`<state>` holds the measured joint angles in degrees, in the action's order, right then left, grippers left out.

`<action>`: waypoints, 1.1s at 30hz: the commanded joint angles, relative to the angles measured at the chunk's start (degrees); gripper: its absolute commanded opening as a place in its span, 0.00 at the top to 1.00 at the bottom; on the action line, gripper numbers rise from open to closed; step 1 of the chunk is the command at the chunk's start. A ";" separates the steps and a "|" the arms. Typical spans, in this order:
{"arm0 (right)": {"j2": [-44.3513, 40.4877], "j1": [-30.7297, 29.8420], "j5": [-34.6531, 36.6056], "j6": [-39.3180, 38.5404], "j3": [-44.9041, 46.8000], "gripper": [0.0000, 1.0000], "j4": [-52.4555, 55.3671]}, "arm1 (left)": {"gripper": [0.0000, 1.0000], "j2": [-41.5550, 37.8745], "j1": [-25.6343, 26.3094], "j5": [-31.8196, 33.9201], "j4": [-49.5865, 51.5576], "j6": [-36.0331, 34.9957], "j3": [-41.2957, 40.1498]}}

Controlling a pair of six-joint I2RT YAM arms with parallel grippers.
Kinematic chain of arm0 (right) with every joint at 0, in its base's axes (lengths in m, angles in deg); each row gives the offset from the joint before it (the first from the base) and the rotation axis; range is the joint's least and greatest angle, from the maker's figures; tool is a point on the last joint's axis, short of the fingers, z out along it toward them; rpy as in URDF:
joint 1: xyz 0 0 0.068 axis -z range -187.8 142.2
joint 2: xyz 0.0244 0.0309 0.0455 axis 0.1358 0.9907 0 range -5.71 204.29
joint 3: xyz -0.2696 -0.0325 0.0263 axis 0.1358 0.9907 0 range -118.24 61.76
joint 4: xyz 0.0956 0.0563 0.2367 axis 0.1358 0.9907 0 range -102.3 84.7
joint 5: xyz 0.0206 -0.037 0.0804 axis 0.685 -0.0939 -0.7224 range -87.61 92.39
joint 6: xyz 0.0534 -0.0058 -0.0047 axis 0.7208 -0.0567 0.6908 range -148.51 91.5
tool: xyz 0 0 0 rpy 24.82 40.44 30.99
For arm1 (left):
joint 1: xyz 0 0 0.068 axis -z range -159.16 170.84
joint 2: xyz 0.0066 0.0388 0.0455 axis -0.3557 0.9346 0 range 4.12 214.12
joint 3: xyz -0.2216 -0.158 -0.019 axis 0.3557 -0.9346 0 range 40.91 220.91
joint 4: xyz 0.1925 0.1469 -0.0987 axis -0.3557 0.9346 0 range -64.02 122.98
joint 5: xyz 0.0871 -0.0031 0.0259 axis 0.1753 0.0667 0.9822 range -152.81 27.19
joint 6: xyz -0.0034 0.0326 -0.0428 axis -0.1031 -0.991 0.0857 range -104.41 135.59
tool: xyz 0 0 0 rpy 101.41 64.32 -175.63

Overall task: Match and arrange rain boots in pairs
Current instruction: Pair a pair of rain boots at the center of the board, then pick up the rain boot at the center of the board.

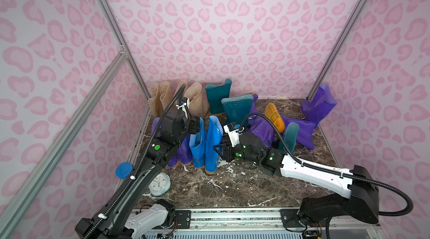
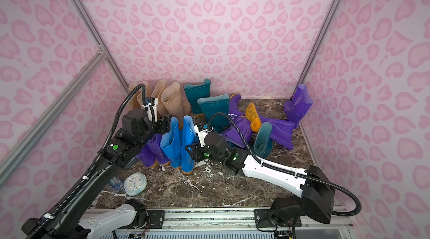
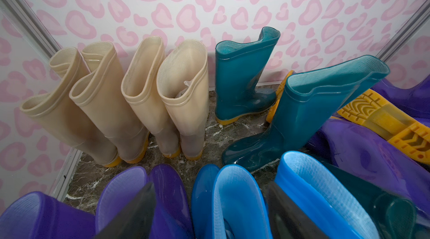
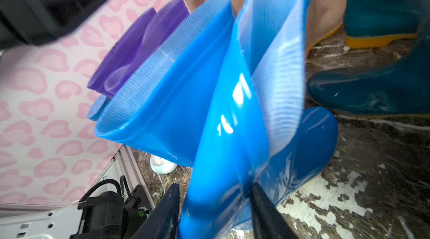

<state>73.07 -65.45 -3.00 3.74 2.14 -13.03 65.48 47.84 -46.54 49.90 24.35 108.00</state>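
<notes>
Pink leopard-print walls are enclosing a dark marbled desk [image 1: 232, 186] where the rain boots are standing and lying. Four beige boots [image 1: 162, 97] are lining the back wall at its left end, upright, with two dark teal boots [image 1: 217, 97] standing just beside them. Toward the right, purple boots [image 1: 300, 128] are lying in a heap, one showing its orange sole [image 1: 274, 117]. One upright purple boot [image 1: 320, 105] is standing in the far right corner, and a third teal boot [image 1: 289, 136] is tilting against the heap.

Near the left edge a purple pair [image 1: 183, 153] is standing side by side, touching two bright blue boots [image 1: 197, 148]. The right pincer [image 4: 214, 186] is straddling the flattened shaft of the right-hand blue boot [image 4: 232, 121], its jaws standing partly apart. One finger [image 4: 167, 210] seems to be sitting just clear of the rubber, though the close view is making that hard to judge. The left pincer [image 3: 209, 189] is hovering with jaws wide above the tops of the blue and purple boots.

A small clock [image 1: 159, 183] and a blue-lidded cylinder [image 1: 124, 170] are sitting near the front left corner.
</notes>
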 commanded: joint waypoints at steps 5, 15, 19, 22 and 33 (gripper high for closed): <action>-5.39 1.84 8.32 -6.12 -3.44 0.43 5.12 | 0.23 0.82 0.43 -1.69 -0.98 -0.17 0.60; -10.21 14.05 7.80 -7.86 -3.88 0.41 12.69 | 0.23 2.55 1.21 -3.31 -0.64 -0.35 0.90; -11.46 18.72 7.30 -8.34 -3.42 0.41 13.96 | 0.23 3.39 1.47 -4.48 -0.86 -0.62 0.94; -11.55 20.90 7.90 -9.33 -4.79 0.42 15.94 | 0.23 4.22 1.64 -6.36 -1.02 -1.13 1.16; -11.32 21.08 29.05 -12.15 -14.91 0.39 31.38 | 0.23 13.13 3.19 -13.46 4.27 1.82 14.75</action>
<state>62.29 -44.42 15.08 -7.66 -11.45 13.46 76.85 50.92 -56.57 52.52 24.21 120.09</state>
